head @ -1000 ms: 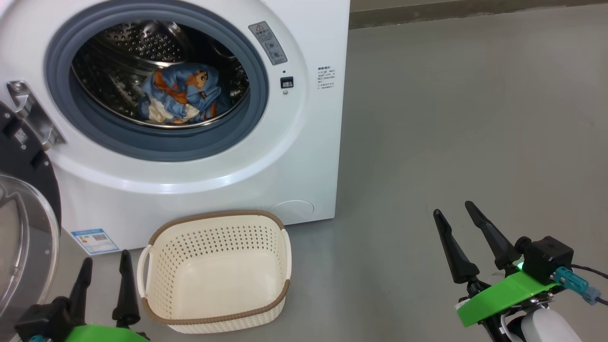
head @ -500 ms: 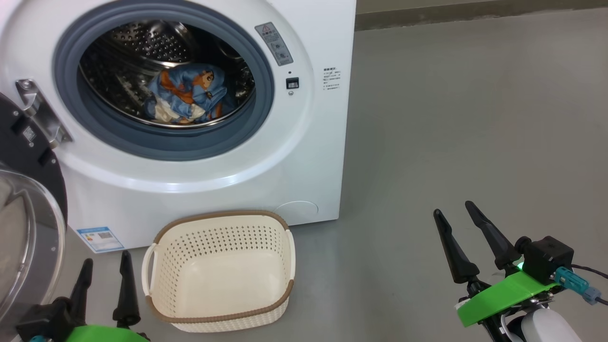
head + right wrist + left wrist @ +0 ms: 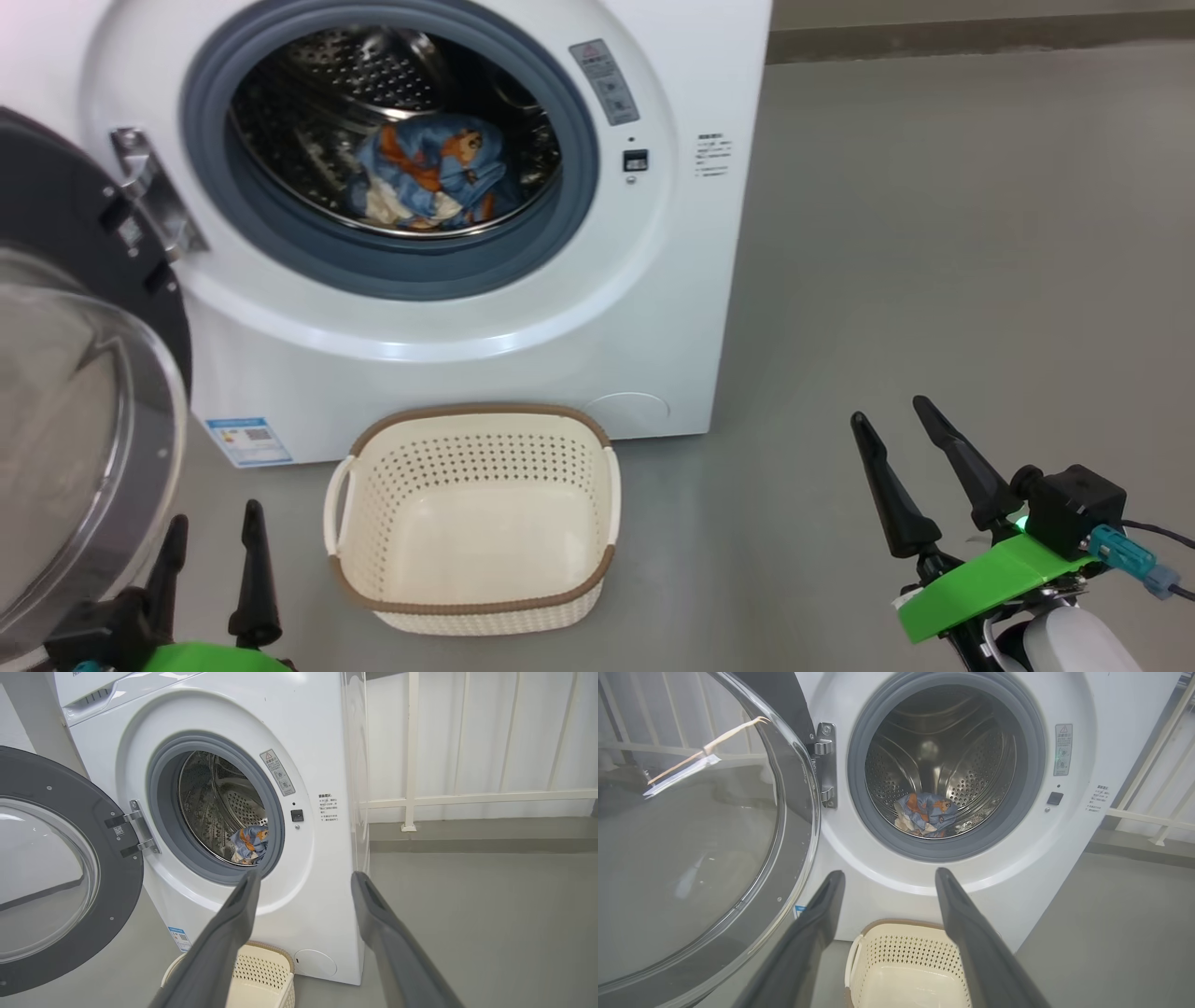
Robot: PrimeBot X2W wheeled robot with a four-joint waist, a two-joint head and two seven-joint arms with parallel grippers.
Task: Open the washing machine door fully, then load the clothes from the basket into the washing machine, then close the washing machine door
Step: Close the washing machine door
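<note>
Inside the washer (image 3: 467,345) lie the clothes (image 3: 429,173), door (image 3: 84,420) wide beside it, basket (image 3: 485,411) empty before it, so left claw (image 3: 214,513) and right claw (image 3: 889,413) gape empty.

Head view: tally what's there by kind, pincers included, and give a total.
washing machine: 1
washing machine door: 1
basket: 1
clothes bundle: 1
pincers: 2, left pincer and right pincer
Total: 6
</note>
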